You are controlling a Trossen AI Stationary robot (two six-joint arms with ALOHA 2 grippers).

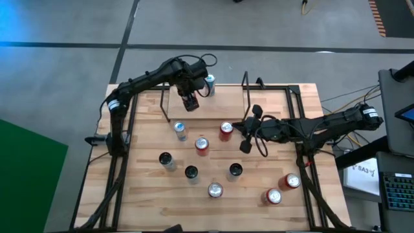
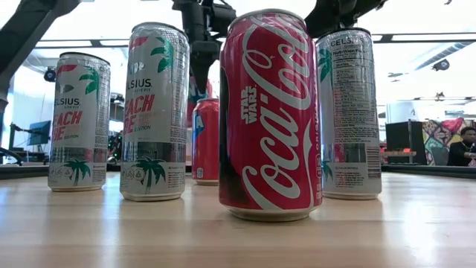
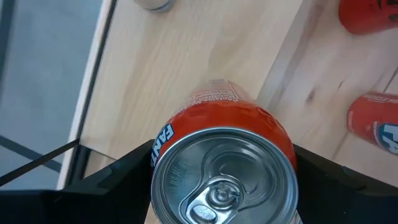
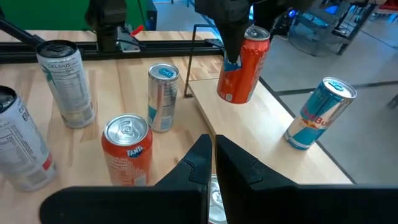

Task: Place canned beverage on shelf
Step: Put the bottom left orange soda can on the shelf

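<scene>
My left gripper [image 1: 189, 101] is over the shelf [image 1: 169, 114], a narrow rack of black rods with a light wooden floor [image 4: 249, 124] at the table's far side. It is shut on an orange Fanta can [image 3: 224, 155], which also shows in the right wrist view as the orange can [image 4: 244, 62], tilted just above the shelf floor. A blue and silver can [image 4: 320, 112] stands upright on the shelf floor farther along. My right gripper [image 4: 211, 149] is shut on nothing and hangs above the table's right half, right gripper [image 1: 242, 126]. My left gripper pinches the orange can's two opposite sides [image 3: 152, 165] just under its top rim, between its two fingers [image 3: 121, 174]. The fingers come from above, pointing down. The can hangs tilted below them; whether its bottom edge [image 4: 229, 96] touches the shelf floor I cannot tell.
Several more cans stand on the table in front of the shelf: a second Fanta can [image 4: 127, 149], a slim silver can [image 4: 163, 93], tall Celsius cans [image 2: 155, 112] and a red Coca-Cola can [image 2: 269, 112]. Two red cans [image 1: 282, 189] stand near the right front corner.
</scene>
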